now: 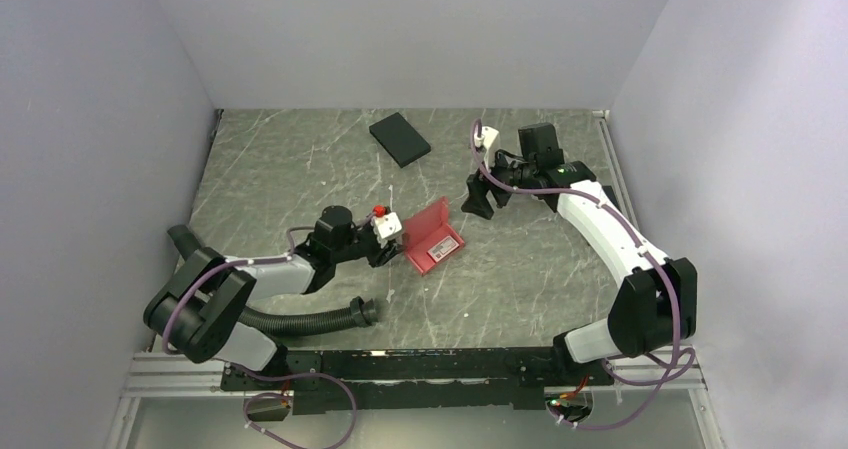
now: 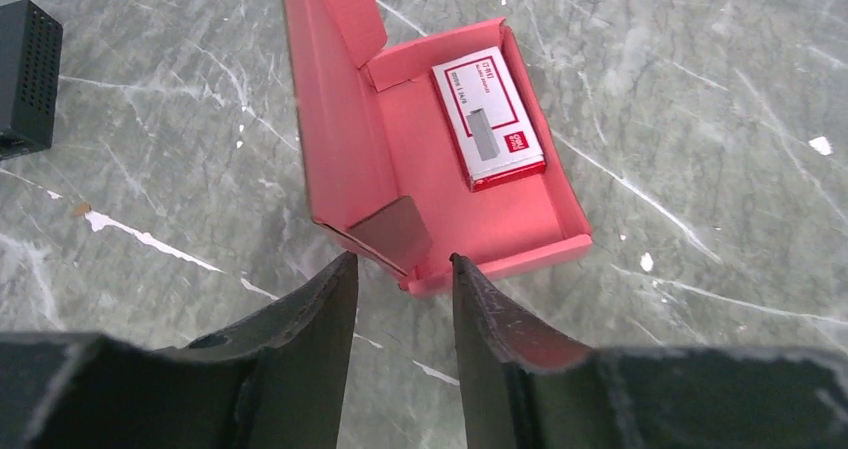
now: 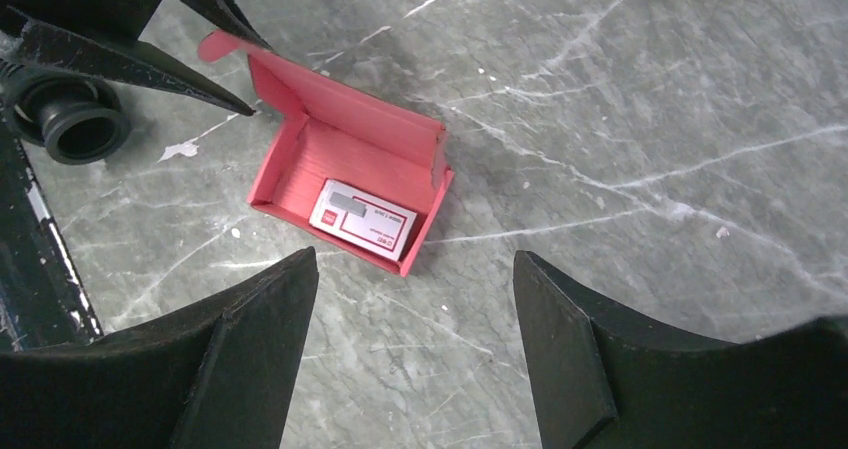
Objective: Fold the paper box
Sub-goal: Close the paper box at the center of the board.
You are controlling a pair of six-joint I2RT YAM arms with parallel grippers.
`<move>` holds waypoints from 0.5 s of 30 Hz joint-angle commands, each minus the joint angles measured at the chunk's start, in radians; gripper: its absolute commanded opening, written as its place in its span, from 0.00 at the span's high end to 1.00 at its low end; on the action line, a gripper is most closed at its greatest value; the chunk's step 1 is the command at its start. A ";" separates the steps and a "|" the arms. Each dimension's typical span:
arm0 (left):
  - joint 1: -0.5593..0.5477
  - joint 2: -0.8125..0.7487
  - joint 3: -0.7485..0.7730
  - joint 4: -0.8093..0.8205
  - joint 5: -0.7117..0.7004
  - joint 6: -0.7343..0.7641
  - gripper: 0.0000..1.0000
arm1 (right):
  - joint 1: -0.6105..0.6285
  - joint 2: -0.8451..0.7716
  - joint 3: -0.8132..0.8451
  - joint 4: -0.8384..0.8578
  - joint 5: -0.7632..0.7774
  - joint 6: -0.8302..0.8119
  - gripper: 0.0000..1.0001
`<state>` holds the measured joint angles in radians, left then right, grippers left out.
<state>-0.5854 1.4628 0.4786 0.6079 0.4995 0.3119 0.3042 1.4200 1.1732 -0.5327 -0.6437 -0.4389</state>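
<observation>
Grey marbled worktop (image 1: 520,289) fills the floor of the scene, pale walls all round it. The right arm (image 1: 600,224) reaches in from the right side and hangs above the middle. The right jaws stand wide apart with nothing between them, well off the surface and clear of everything. The left arm (image 1: 270,274) lies low across the near left, stretched toward the centre. The left jaws are parted only narrowly and grip nothing. In the left wrist view their dark fingertips (image 2: 340,279) sit right at the near corner of the paper box, and that corner shows in the gap between them. I can't tell whether they touch it.

A black ribbed hose (image 1: 300,321) curls along the worktop just below the left arm. Far back, a black flat box (image 1: 400,139) lies on its own, well away from the action.

Now the paper box (image 1: 432,237): pinkish-red card, sitting on the worktop near the middle, just beyond the left jaws. It is formed into a shallow open tray, with its lid panel standing upright along the side nearest the left arm. A small side flap is tucked in at the near corner.

Inside the tray, a little red-and-white carton (image 2: 488,119) lies flat, toward the end away from the left arm.
</observation>
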 commanded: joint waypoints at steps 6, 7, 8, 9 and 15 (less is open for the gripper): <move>0.003 -0.197 -0.052 -0.026 -0.038 -0.172 0.45 | -0.016 0.061 0.072 -0.015 -0.128 -0.064 0.24; 0.004 -0.222 -0.053 -0.041 -0.050 -0.196 0.44 | -0.019 0.080 0.089 -0.020 -0.138 -0.066 0.24; 0.005 -0.245 -0.054 -0.058 -0.060 -0.219 0.43 | -0.024 0.101 0.101 -0.023 -0.151 -0.069 0.24; 0.005 -0.266 -0.053 -0.072 -0.073 -0.247 0.42 | -0.029 0.122 0.111 -0.028 -0.157 -0.069 0.25; 0.012 -0.369 -0.006 -0.219 -0.227 -0.464 0.37 | -0.058 0.237 0.089 0.070 -0.067 0.116 0.74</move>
<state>-0.5816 1.1454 0.4305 0.4919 0.3958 0.0460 0.2661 1.6001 1.2530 -0.5354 -0.7410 -0.4480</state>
